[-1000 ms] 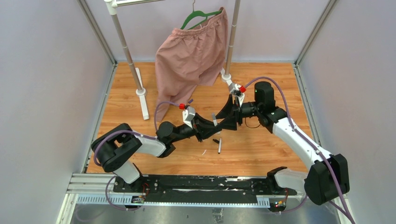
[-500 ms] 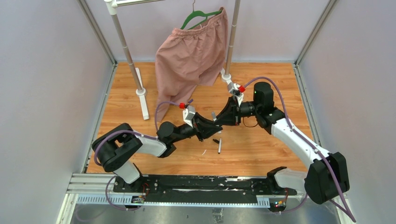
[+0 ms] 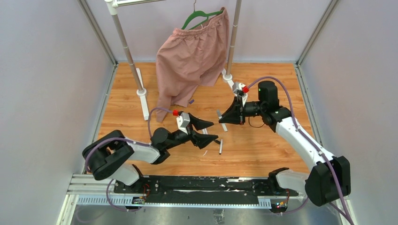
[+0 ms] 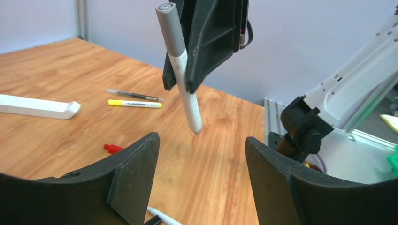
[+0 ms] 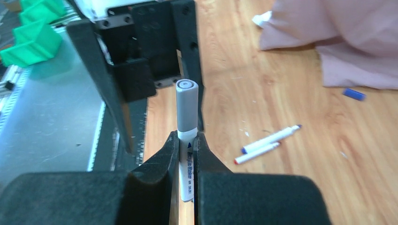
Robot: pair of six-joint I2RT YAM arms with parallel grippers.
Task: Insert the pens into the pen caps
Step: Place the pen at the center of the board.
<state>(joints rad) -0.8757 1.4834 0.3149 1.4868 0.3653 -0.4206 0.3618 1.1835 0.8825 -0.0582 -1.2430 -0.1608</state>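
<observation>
Top external: the right hand point(image 3: 225, 116) was clamped on a grey-capped pen point(image 3: 220, 120) and held it clear of the bench point(image 3: 263, 154). The left hand point(image 3: 211, 132) sat at about 7 o'clock from it, its two fingers spread apart and gripping nothing. We noted one loose pen point(image 3: 220, 146) lying on the bench at 6 o'clock of the held one.

Left wrist: the grey-capped pen point(image 4: 180, 61) hung slightly tilted, grey end uppermost and white end down, off the wood. It stood beyond the gap between the left fingers point(image 4: 136, 173) and touched neither. The right hand point(image 4: 206, 42) gripped the white barrel just below the grey section. At 10 o'clock a yellow pen point(image 4: 134, 103) and a dark pen point(image 4: 133, 95) lay side by side. A red cap point(image 4: 111, 148) lay at 9 o'clock.

Right wrist: both fingers point(image 5: 171, 154) pressed the white barrel of the grey-capped pen point(image 5: 187, 108). At 3 o'clock we recorded a blue-tipped pen point(image 5: 271, 138) and a red-tipped pen point(image 5: 257, 153), uncapped, lying together. A blue cap point(image 5: 353, 94) lay at 2 o'clock, just beside the pink cloth point(image 5: 338, 42).
</observation>
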